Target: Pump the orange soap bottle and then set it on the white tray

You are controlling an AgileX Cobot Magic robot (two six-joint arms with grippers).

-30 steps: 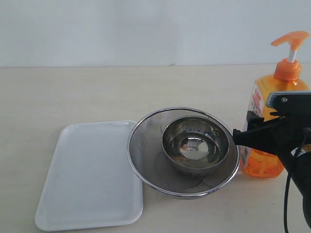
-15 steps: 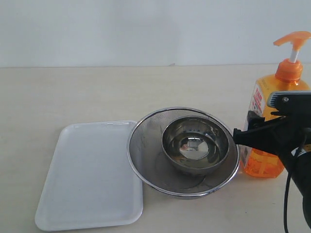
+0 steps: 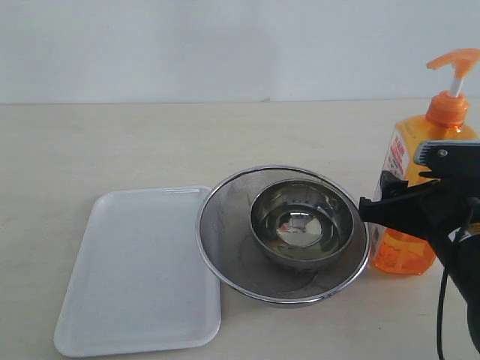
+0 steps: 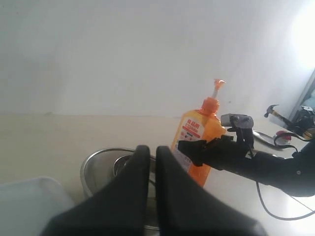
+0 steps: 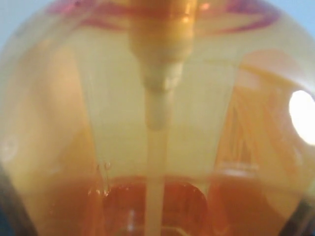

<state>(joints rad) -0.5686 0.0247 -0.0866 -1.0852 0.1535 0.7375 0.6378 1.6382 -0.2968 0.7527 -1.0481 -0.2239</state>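
Beige counter (image 3: 112,142), plain white wall behind. White tray (image 3: 135,277) lies flat at front-left, nothing on it. Round steel mesh strainer (image 3: 225,240) sits just right of the tray, rim overlapping the tray's right edge. Small steel bowl (image 3: 301,223) sits inside the strainer. Orange soap bottle (image 3: 411,253) is upright at far right, just beside the strainer, pump head up. The strainer and bowl stand btwn bottle and tray. Can't tell if the bottle base is on the counter or just off it. Right hand (image 3: 379,196) is clamped on the bottle's body mid-height, fingers either side w/ a wide gap. Left hand (image 4: 151,150) is held up in front of the tray, fingers pressed together, holding nothing.
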